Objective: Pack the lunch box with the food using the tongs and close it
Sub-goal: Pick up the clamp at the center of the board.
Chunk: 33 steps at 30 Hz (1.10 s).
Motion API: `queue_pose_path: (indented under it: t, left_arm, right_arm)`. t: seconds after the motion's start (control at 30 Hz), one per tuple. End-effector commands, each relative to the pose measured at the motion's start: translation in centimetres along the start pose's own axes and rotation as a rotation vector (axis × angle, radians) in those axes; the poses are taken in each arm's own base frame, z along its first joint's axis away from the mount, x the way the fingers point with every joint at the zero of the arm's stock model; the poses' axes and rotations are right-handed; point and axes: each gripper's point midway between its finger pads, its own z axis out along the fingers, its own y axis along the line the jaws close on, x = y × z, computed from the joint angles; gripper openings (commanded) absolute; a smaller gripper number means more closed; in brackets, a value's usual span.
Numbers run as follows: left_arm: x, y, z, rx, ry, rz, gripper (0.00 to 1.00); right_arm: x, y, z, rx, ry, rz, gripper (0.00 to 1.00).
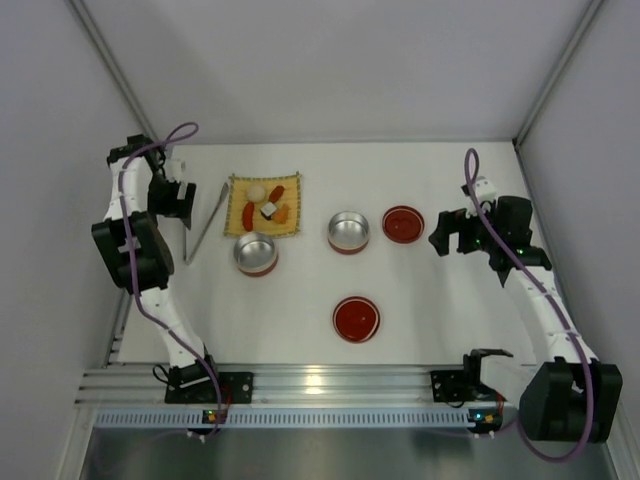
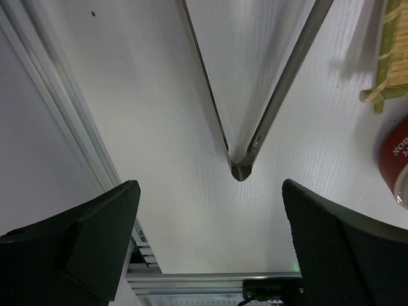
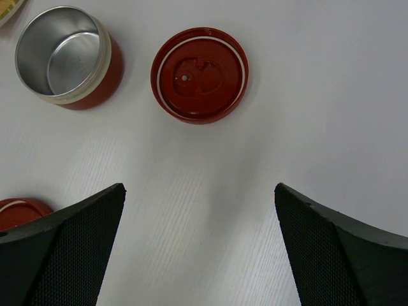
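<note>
The tongs (image 1: pixel 205 225) lie flat on the table just left of the yellow mat, their joined end (image 2: pixel 241 167) toward the near edge. My left gripper (image 1: pixel 178 205) hovers open beside them; in the left wrist view the joined end sits just ahead of the gap between its fingers (image 2: pixel 209 188). The food (image 1: pixel 266 205) rests on the mat: a whitish ball, red and orange pieces, a black-and-white roll. Two red-walled lunch box bowls (image 1: pixel 256 253) (image 1: pixel 348 232) stand open and empty. My right gripper (image 1: pixel 447 235) (image 3: pixel 199 191) is open above bare table near a red lid (image 3: pixel 199 73).
A second red lid (image 1: pixel 356 319) lies nearer the front, mid-table. The yellow mat (image 2: pixel 392 57) and a bowl's red wall (image 2: pixel 395 159) show at the right of the left wrist view. An aluminium rail (image 1: pixel 330 385) runs along the near edge, and white walls close the sides.
</note>
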Motion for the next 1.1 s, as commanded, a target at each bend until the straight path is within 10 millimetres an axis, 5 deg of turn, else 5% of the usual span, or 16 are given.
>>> queue_pose_path:
  t: [0.0,0.33,0.57,1.07]
  left_arm:
    - [0.4,0.4,1.1,-0.012,0.058,0.050,0.98]
    - [-0.1,-1.1,6.3,0.031,0.122,0.078,0.98]
    - [-1.0,-2.6,7.5,0.045,0.107,0.100,0.98]
    - [-2.6,-2.3,10.5,0.017,0.104,0.077,0.95]
  right_arm:
    - [-0.7,0.0,0.2,-0.002,-0.012,-0.031,0.99]
    - [-0.3,-0.2,0.4,0.000,0.009,-0.029,0.99]
    - [-0.2,-0.3,0.4,0.003,0.016,-0.035,0.99]
    - [0.0,-0.4,0.6,0.002,0.025,-0.039,0.99]
